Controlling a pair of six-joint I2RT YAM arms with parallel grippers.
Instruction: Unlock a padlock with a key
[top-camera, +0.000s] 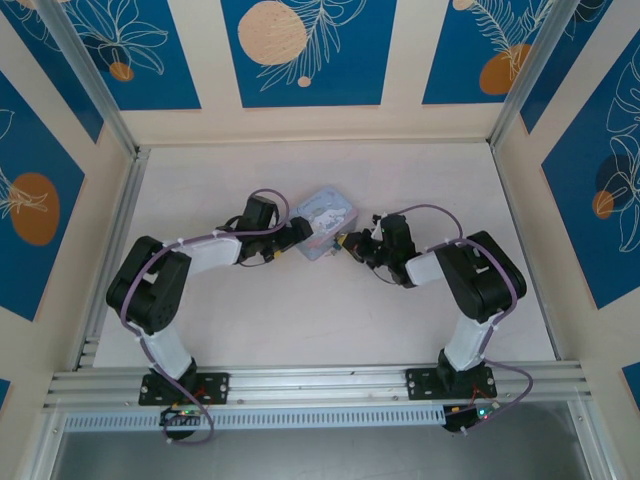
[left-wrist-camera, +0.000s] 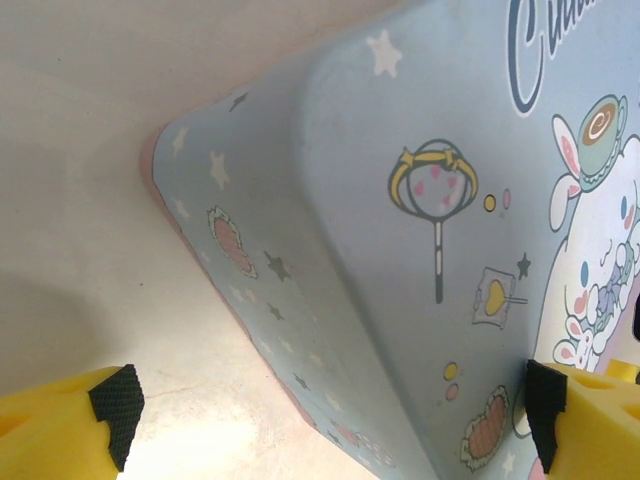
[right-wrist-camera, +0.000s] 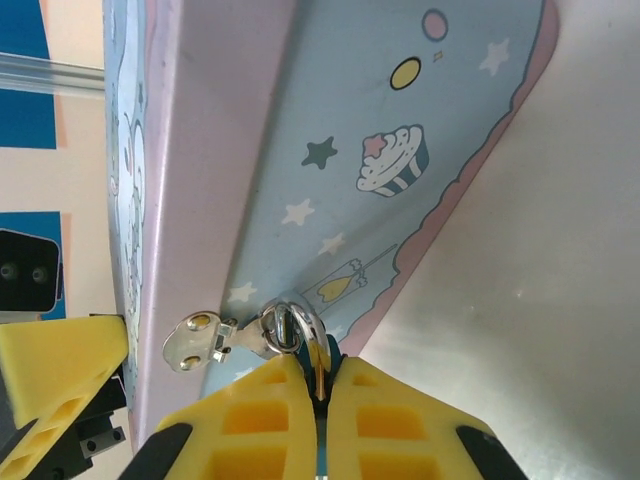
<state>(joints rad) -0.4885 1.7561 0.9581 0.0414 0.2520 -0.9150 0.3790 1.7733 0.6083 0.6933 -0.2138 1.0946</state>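
Key (right-wrist-camera: 200, 340) held in right gripper's closed fingertips, at padlock (right-wrist-camera: 308, 338).

The tin (top-camera: 328, 222) lies on the table (top-camera: 300, 330) between the left tool (top-camera: 299, 238) and right tool (top-camera: 347, 242), its padlock (right-wrist-camera: 298, 328) against the latter.

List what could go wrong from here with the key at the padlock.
1. The left gripper straddles the tin with its jaws open, so the tin may slide when the key is turned.
2. The right gripper pinches only a thin edge of the key, which could slip or twist out.
3. The padlock hangs by its shackle from the latch, so it may swing away.
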